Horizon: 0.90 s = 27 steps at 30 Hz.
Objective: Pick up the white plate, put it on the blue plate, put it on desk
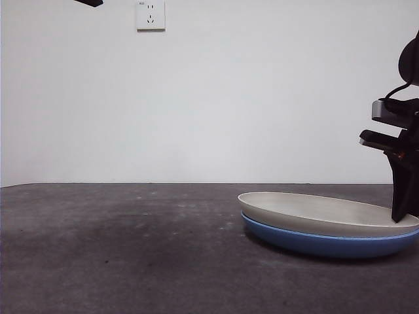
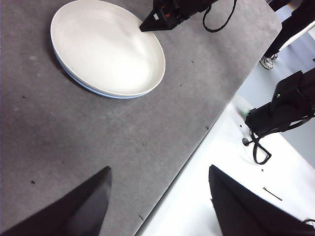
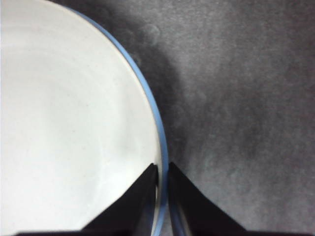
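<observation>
Resting inside the blue plate point(image 1: 327, 243), the white plate point(image 1: 321, 212) sits stacked on it at about four o'clock in the front view, the pair lying flat on the dark grey desk point(image 1: 118, 248) with only a thin blue band showing beneath the cream rim; the right gripper point(image 3: 162, 172) is at the stack's right edge, at three o'clock of the plates in the front view, its dark body coming down from the right side of that picture to the rim; in its own wrist view the two black jaws stand nearly together, one over the white plate's inner slope and the other over the blue edge, so they pinch the white plate's rim between them, clenched on it; the left wrist view shows the same stack point(image 2: 106, 49) from above with the other arm's black tip touching its rim; the left gripper point(image 2: 160, 196) hangs well apart from the plates above the desk's edge, its jaws spread wide and grasping nothing; in the front view it shows only as a black tip at eleven o'clock, near a wall socket point(image 1: 150, 14).
</observation>
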Each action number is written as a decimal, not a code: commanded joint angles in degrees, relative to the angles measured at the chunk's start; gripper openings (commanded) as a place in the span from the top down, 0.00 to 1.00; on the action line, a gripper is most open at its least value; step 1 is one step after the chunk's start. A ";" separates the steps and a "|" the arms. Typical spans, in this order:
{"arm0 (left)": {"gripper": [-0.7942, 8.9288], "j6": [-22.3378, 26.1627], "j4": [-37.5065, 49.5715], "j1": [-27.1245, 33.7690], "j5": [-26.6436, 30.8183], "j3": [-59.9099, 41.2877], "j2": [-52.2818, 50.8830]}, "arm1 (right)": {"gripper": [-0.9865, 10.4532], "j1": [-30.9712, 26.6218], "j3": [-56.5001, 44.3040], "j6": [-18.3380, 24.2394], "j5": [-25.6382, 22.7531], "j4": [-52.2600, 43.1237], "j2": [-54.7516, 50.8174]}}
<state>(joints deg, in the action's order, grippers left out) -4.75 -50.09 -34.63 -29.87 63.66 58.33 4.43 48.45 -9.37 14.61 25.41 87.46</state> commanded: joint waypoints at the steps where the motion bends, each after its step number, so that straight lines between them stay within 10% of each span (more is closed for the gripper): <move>1: 0.60 1.14 0.52 -0.42 -0.09 0.46 0.31 | 0.90 0.15 0.31 -0.46 0.48 -0.07 0.04; 27: 0.60 1.09 1.68 -0.42 -0.09 0.46 0.31 | 0.90 0.33 0.42 -5.33 8.35 -0.35 -12.28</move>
<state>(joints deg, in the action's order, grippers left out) -4.75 -48.69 -34.63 -29.87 63.66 58.33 4.49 48.45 -13.04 21.98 26.06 75.31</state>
